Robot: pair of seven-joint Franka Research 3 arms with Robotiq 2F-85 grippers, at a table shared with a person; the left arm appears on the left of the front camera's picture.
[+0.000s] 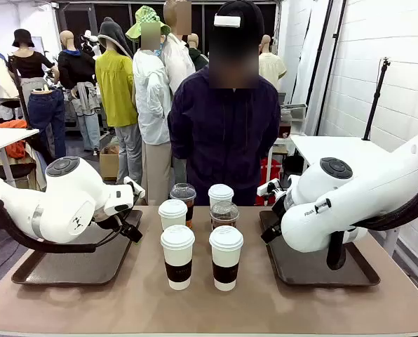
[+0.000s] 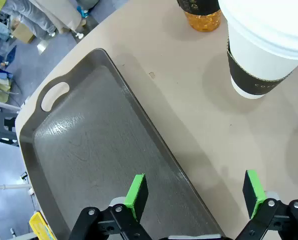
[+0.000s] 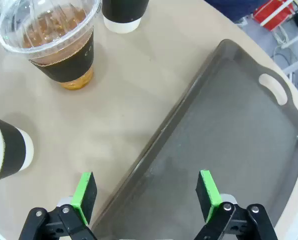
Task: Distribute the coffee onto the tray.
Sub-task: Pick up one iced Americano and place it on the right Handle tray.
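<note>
1. Six coffee cups stand in a cluster on the table [image 1: 111, 302], between the two trays. Nearest the camera, side by side, are the front-left paper cup [image 1: 177, 256] and the front-right paper cup [image 1: 226, 257], both with white lids and dark sleeves.
2. Just behind them stand the middle paper cup [image 1: 172, 213] and, to its right, the near clear cup [image 1: 224, 215], dome-lidded and holding dark coffee.
3. Farthest back in the cluster are the far clear cup [image 1: 183, 196] and the back paper cup [image 1: 221, 194].
4. Left of the cluster lies the dark left tray [image 1: 62, 270], and right of it the dark right tray [image 1: 314, 270]. Each has a handle slot at its end.
5. Over the left tray's inner edge hangs the left gripper [image 2: 195, 192], jaws spread wide and gripping nothing. One green pad is above the tray and the other above the tabletop.
6. Likewise, the right gripper [image 3: 146, 192] hangs over the right tray's inner edge, jaws wide and gripping nothing. The near clear cup stands on the table ahead of its fingers.
7. At the table's far side, behind the cups, stands a person [image 1: 223, 133] in a dark shirt.
</note>
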